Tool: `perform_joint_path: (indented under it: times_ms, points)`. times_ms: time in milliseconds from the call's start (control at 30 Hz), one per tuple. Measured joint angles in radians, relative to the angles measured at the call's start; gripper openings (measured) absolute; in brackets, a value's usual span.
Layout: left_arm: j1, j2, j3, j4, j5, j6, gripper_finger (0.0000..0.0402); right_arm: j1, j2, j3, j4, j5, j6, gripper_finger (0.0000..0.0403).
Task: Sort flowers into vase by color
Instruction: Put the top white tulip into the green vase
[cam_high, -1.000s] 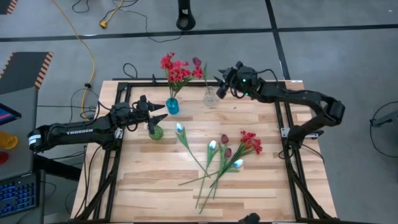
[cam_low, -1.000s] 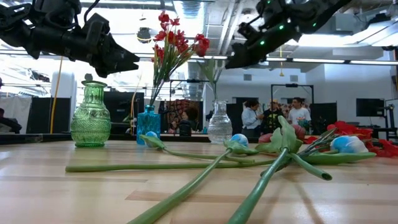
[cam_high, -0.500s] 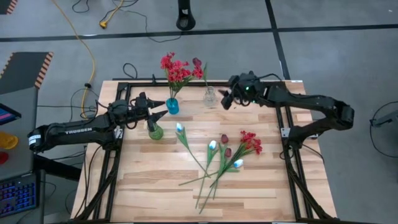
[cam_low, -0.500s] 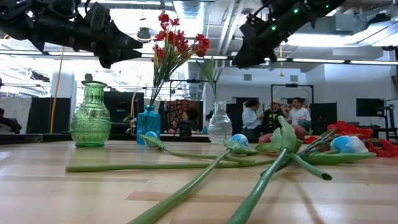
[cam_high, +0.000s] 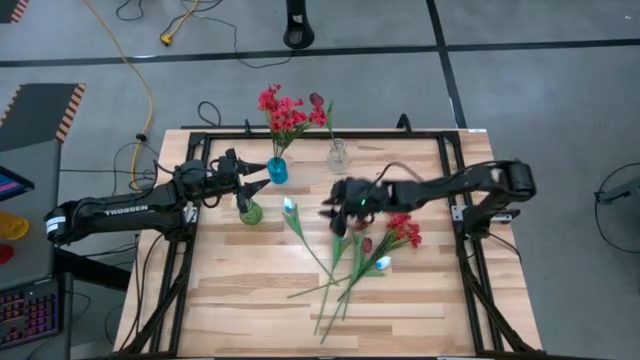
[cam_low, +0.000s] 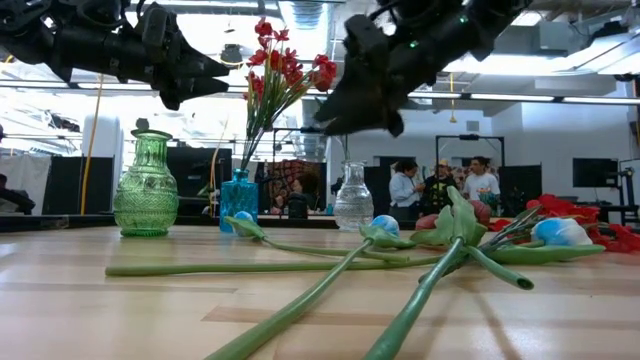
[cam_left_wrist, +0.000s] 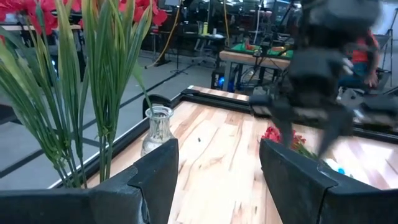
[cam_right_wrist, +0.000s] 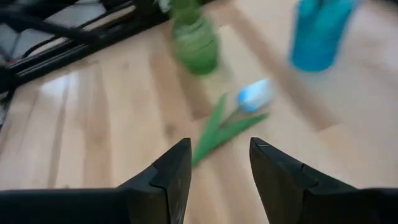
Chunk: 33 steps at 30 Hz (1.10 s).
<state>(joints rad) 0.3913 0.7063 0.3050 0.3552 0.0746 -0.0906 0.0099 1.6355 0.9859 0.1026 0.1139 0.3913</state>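
Red clustered blossoms (cam_high: 285, 112) stand in the blue vase (cam_high: 277, 170). A maroon tulip (cam_high: 317, 101) stands in the clear vase (cam_high: 338, 155). The green vase (cam_high: 249, 210) holds nothing. White tulips (cam_high: 289, 206), maroon tulips (cam_high: 364, 233) and a red cluster (cam_high: 405, 228) lie on the table's middle, stems crossing. My right gripper (cam_high: 330, 208) hovers open above these flowers; its wrist view shows a white tulip (cam_right_wrist: 256, 94) ahead of it. My left gripper (cam_high: 258, 182) hangs open in the air above the green vase, beside the blue vase.
The blue and clear vases stand near the table's far edge (cam_low: 146, 190) (cam_low: 238, 200) (cam_low: 353, 200), the green vase nearer, toward the left side. A black frame (cam_high: 200, 140) rims the table. People stand in the room beyond the table (cam_low: 440, 185). Bare wood lies along the near edge (cam_high: 240, 310).
My right gripper has swung from beside the clear vase at the far edge toward the table's middle and left, coming down over the lying flowers, still open. My left gripper has risen a little above the green vase. No flower has moved.
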Motion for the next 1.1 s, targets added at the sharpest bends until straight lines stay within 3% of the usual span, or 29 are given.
perform_joint_path:
  times_ms: [200,600,767,1100]
  points:
    - [0.000,0.000,0.000,-0.003,0.000,0.000,0.0212,0.106,0.164,0.033,0.128,0.104,0.038,0.0174]
    - [0.000,0.000,0.001,-0.008,0.000,-0.003,0.0212,0.141,0.447,0.275,0.040,0.180,0.022,0.0159]
    - [0.000,0.000,0.001,-0.009,0.000,-0.004,0.0212,0.136,0.510,0.395,-0.164,0.283,0.020,0.0159]
    - [0.000,0.000,0.001,-0.033,0.000,-0.004,0.0212,0.127,0.546,0.454,-0.200,0.233,0.020,0.0159]
